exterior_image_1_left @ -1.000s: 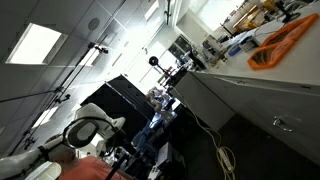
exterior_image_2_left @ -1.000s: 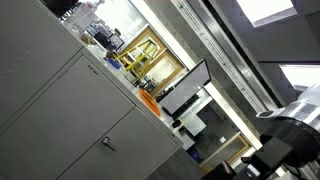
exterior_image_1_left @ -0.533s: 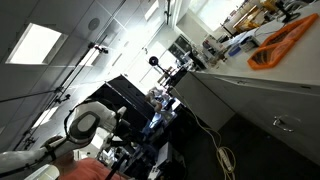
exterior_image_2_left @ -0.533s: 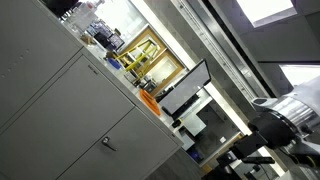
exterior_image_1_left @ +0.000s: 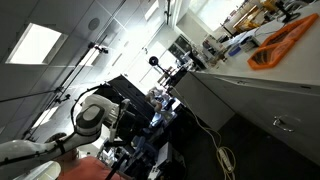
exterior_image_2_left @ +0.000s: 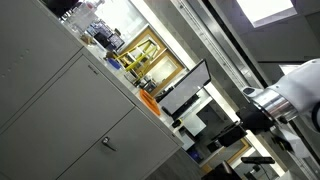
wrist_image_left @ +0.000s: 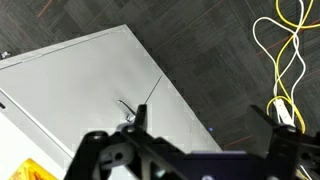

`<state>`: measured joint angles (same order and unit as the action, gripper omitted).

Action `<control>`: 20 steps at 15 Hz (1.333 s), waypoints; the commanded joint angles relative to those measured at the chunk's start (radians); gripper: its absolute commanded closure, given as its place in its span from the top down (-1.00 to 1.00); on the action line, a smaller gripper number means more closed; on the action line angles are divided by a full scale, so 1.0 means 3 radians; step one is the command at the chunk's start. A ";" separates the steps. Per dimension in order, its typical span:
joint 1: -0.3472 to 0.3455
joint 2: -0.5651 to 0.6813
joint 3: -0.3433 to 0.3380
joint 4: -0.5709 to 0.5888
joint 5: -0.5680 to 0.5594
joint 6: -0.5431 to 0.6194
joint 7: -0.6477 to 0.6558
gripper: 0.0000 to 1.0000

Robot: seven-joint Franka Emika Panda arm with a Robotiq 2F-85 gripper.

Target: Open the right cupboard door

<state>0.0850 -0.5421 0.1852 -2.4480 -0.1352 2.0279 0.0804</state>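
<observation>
The right cupboard door (wrist_image_left: 90,90) is a pale flat panel with a small silver bar handle (wrist_image_left: 127,110) beside a thin seam. It looks closed. In the wrist view my gripper (wrist_image_left: 208,122) is open and empty, its two dark fingers spread wide, well away from the door with the handle near its left finger. In an exterior view the door (exterior_image_2_left: 140,150) and its handle (exterior_image_2_left: 107,144) sit low, and my gripper (exterior_image_2_left: 236,134) hangs far from them. The handle also shows in an exterior view (exterior_image_1_left: 283,124), with my white arm (exterior_image_1_left: 90,118) far off.
Yellow cables (wrist_image_left: 283,60) lie on the dark carpet (wrist_image_left: 220,50) beside the cabinet. The countertop holds an orange object (exterior_image_1_left: 285,42) and several small items (exterior_image_2_left: 120,62). A black monitor (exterior_image_2_left: 185,88) and desk equipment (exterior_image_1_left: 165,100) stand behind my arm.
My arm has swung further into both exterior views, rising and moving toward the cabinet side. The cupboard door has not moved.
</observation>
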 commanded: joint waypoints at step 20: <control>-0.0102 0.1709 -0.0358 0.0928 -0.1032 0.0796 -0.1067 1.00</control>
<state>0.0557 -0.1178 0.0901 -2.2294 -0.4418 2.2373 -0.2028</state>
